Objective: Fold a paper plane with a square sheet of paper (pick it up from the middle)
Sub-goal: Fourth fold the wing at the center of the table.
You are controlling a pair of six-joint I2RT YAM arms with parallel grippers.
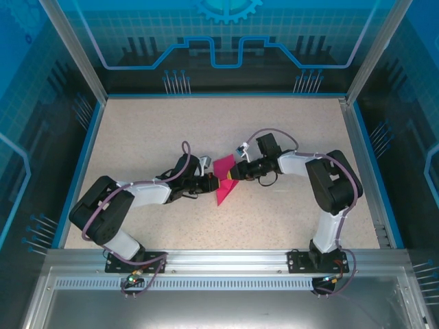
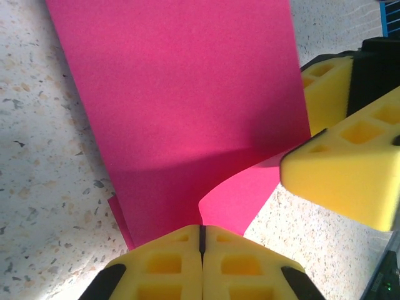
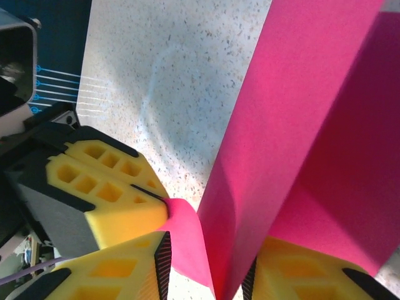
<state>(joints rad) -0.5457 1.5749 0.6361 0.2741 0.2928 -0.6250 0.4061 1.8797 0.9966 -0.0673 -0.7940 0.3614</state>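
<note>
The magenta-pink sheet of paper (image 1: 223, 179) is folded into layers and narrows to a point at its near end, in the middle of the table. My left gripper (image 1: 214, 184) comes from the left and is shut on a corner flap of the paper (image 2: 181, 94); its tips (image 2: 202, 228) meet with the paper edge pinched between them. My right gripper (image 1: 230, 175) reaches in from the right. Its jaws (image 3: 206, 281) stand apart around an upright fold of the paper (image 3: 294, 125), with a gap on the left side. A paper plane with wings is out of view.
The speckled table (image 1: 295, 137) has a blue rim and clear walls (image 1: 370, 75) around it. The two grippers sit almost tip to tip; the right fingers (image 2: 350, 181) loom in the left wrist view, and the left fingers (image 3: 106, 187) in the right wrist view.
</note>
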